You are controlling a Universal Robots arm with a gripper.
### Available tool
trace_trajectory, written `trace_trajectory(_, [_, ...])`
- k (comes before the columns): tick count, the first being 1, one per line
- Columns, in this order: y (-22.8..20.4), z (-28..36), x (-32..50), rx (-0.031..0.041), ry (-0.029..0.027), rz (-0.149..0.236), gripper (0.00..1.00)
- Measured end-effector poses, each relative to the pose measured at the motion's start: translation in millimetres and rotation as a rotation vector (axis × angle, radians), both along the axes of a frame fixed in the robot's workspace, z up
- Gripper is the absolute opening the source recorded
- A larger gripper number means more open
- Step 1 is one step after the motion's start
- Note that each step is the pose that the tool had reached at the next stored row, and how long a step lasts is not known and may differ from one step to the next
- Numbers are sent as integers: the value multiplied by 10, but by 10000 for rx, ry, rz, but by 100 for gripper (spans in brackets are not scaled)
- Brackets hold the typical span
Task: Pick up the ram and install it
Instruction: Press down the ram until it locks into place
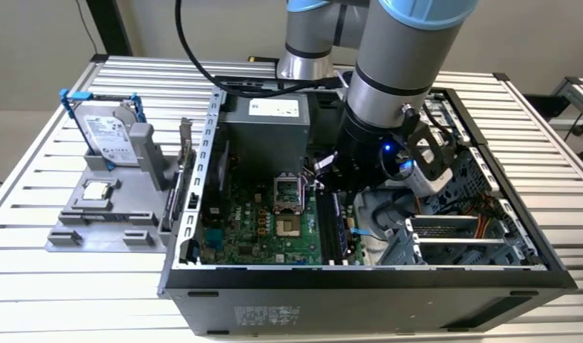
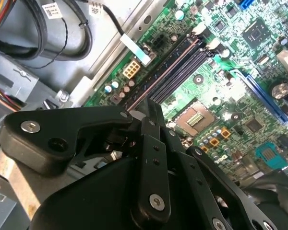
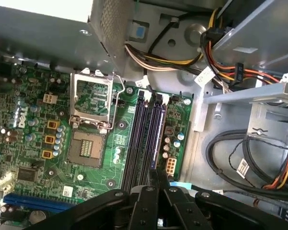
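Open computer case point(image 1: 368, 275) on slatted table point(image 1: 43, 179); arm point(image 1: 396, 71) reaches down into its right half. Gripper point(image 3: 156, 175) over motherboard point(image 3: 38, 143), fingers pinched together on the ram point(image 3: 157, 139); the ram stands edge-up in a memory slot right of the processor socket point(image 3: 89, 148).

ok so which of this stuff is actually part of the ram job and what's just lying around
Job: gripper, memory slots under it, computer case.
Lying about: hard drive, processor chip, grey stand holding both, empty processor socket, cables.
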State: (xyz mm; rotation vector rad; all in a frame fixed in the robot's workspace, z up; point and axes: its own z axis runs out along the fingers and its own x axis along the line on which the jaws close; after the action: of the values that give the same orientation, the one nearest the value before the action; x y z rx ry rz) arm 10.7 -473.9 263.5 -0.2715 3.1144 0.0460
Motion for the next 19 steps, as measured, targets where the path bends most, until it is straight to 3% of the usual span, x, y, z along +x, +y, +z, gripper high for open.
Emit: trace_trajectory(19, [0,0,3,-1,-7,2152,0])
